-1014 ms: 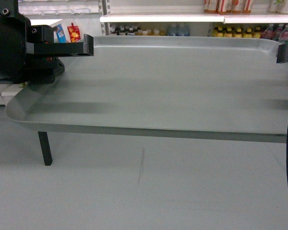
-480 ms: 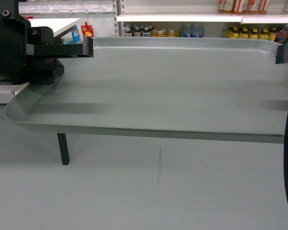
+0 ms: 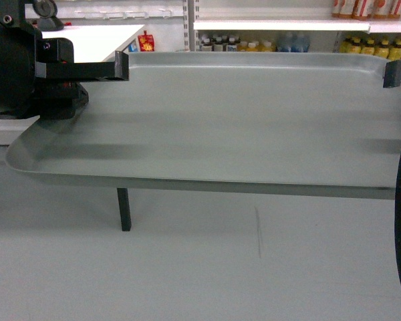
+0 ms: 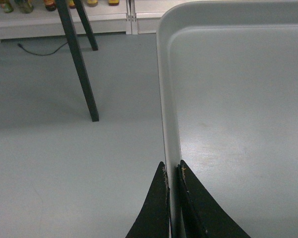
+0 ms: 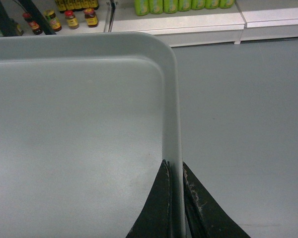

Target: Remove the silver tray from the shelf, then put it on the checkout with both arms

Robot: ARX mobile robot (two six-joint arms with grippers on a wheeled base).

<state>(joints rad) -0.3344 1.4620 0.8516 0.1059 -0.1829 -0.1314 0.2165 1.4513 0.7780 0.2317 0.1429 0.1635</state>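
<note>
1. The silver tray (image 3: 234,127) fills the middle of the head view, held level in the air above the grey floor (image 3: 187,267), with its long near rim running across the frame just below centre.
2. The left gripper (image 4: 172,171) is clamped on the tray's left short rim: in the left wrist view the two black fingers sit tight on either side of the raised edge at the bottom centre of the frame, one outside and one inside the tray.
3. In the head view that same gripper's black body, with a green light at the far left edge, sits at upper left, and one finger (image 3: 87,69) reaches rightward over the tray's far corner.
4. The right gripper (image 5: 175,171) pinches the opposite short rim in the same way, its fingers closed on the edge at the bottom centre of the right wrist view.
5. In the head view only a small black piece of it shows at the upper right edge.
6. The checkout (image 3: 93,40) appears as a white tabletop at upper left of the head view, behind the left gripper; the dark leg (image 3: 124,209) showing under the tray probably belongs to it, though the tray hides the join.
7. White shelving with bottles (image 3: 301,37) runs across the top right of the head view, well behind the tray.
</note>
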